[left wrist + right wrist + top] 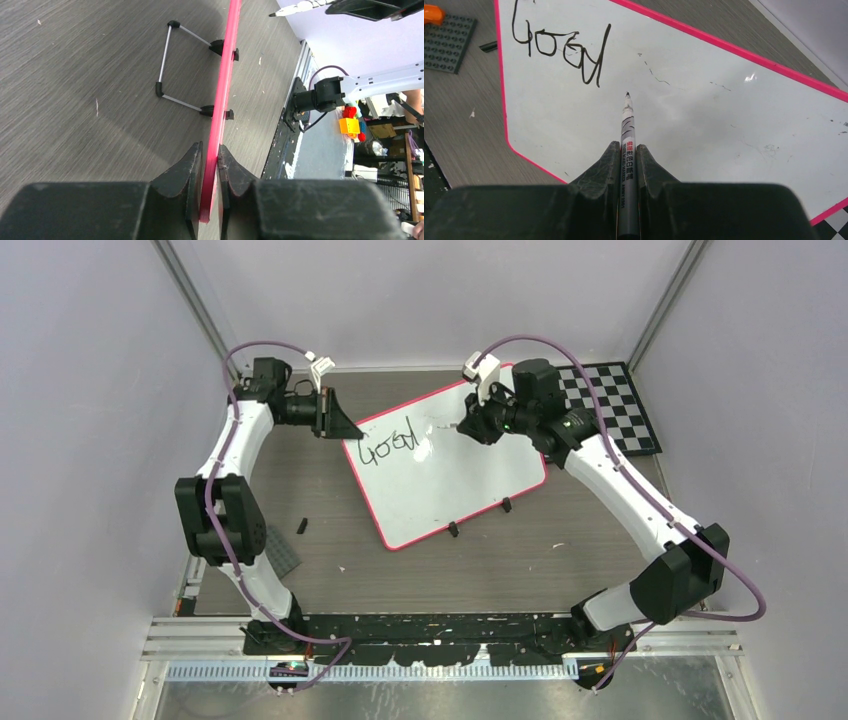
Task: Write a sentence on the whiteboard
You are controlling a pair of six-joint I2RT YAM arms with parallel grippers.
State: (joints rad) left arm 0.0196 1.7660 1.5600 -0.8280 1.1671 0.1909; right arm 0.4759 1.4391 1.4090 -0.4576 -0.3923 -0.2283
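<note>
On the grey wood-grain table (340, 570), nearest the arm bases on the left, lies a grey studded baseplate (282, 552), with a small black piece (302, 525) just beyond it; the right wrist view shows an orange brick (433, 14) at the baseplate's corner; neither touches the whiteboard (450, 485), which occupies the middle of the table, turned at an angle, with nothing lying on its face; it is a white rectangle with a thin red-pink rim and rounded corners, and two black clip feet (453, 529) sit on its near edge; in the left wrist view a thin wire stand (165, 60) runs from those clips out over the table to one side of the rim; the left fingers (192, 167) are clamped on the rim at the board's far left corner, one on each face; the black handwriting (388, 448) stands just inside that corner and reads "Good", one word on one line; faint grey smudges mark the white surface to its right; the right fingers (606, 160) grip a black-tipped marker (628, 130), its tip pointing at the board just right of the word, though whether it touches I cannot tell; farthest off, at the right rear, a black-and-white checkerboard mat (615, 405) lies partly under the right arm.
</note>
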